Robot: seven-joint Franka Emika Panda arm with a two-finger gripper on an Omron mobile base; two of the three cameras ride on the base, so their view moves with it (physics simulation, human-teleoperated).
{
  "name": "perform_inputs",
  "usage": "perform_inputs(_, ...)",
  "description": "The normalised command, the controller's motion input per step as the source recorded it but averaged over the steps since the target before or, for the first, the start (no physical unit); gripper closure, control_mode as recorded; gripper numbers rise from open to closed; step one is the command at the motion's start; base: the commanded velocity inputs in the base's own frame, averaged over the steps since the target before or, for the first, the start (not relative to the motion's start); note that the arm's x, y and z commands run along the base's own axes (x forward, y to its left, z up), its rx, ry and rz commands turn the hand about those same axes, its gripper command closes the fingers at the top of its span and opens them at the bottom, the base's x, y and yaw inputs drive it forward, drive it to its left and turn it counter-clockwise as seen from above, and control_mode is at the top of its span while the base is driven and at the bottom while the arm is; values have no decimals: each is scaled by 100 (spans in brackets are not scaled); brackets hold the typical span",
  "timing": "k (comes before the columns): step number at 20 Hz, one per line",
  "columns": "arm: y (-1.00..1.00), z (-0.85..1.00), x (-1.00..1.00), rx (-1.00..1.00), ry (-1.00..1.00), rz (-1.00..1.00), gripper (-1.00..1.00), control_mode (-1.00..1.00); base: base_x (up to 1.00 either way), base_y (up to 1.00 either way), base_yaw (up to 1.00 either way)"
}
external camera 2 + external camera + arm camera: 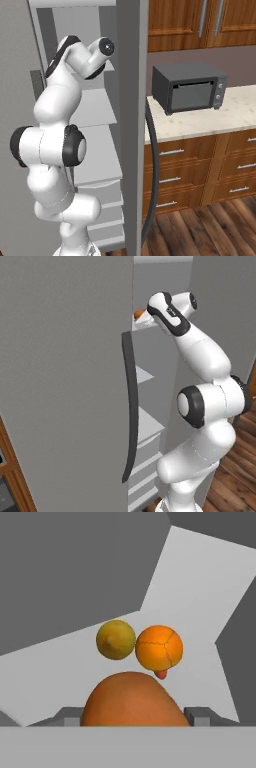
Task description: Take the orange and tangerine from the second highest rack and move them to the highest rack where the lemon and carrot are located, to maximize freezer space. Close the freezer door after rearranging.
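Matte grey freezer door with a dark-grey handle. Pale-grey rack against darker grey freezer walls. On it, a dull yellow-green lemon, beside it a bright orange fruit with thin dark crack-like lines. Close up front, a deeper brownish-orange fruit. Dark grey toaster oven on a cream speckled worktop, reddish-brown wood drawers.

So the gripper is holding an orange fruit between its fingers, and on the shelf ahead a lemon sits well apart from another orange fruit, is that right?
Not quite. In the hand view the lemon and the round orange fruit sit right against each other on the pale shelf, not apart. The rest holds: the gripper has an orange fruit between its fingers.
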Motion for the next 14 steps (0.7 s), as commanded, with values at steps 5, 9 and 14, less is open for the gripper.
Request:
perform_inputs(5, 21, -15, 51, 0, 2, 0, 100, -100, 0, 0, 0)
perform_inputs(9, 28, -17, 48, 0, 3, 0, 100, -100, 0, 0, 0)
perform_inputs(14, 25, -6, 50, 0, 3, 0, 100, -100, 0, 0, 0)
